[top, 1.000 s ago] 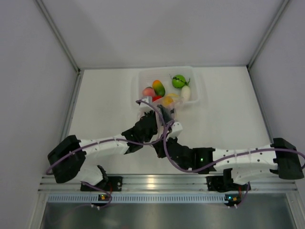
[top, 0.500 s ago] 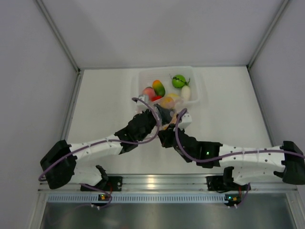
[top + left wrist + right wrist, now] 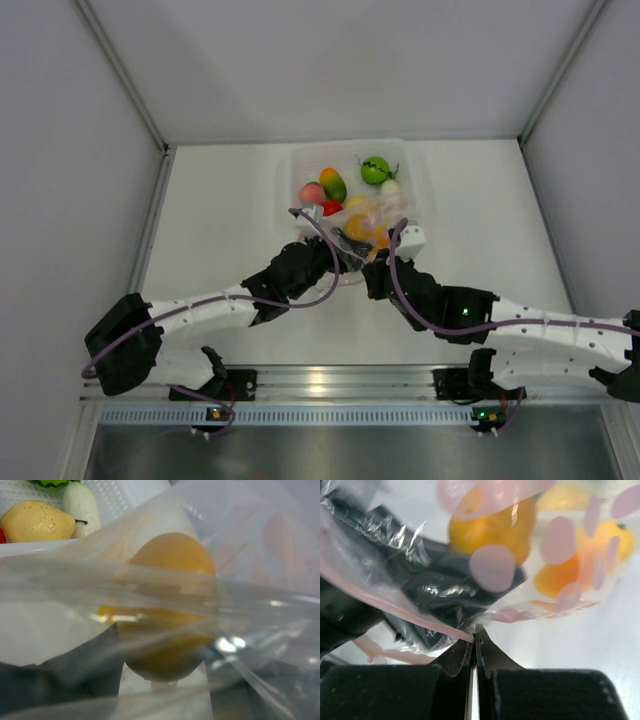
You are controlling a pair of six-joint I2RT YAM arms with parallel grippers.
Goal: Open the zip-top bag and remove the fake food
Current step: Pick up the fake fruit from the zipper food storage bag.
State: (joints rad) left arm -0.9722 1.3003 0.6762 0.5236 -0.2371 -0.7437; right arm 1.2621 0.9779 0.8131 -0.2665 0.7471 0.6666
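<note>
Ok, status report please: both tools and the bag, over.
Right tool shut on zip-top bag edge. Left tool behind bag film, orange fruit before it, grip unclear. White tub just beyond, over.

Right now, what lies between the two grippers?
The bag with orange fruit in it: in the right wrist view the right gripper pinches its edge, the left gripper sits inside.
</note>
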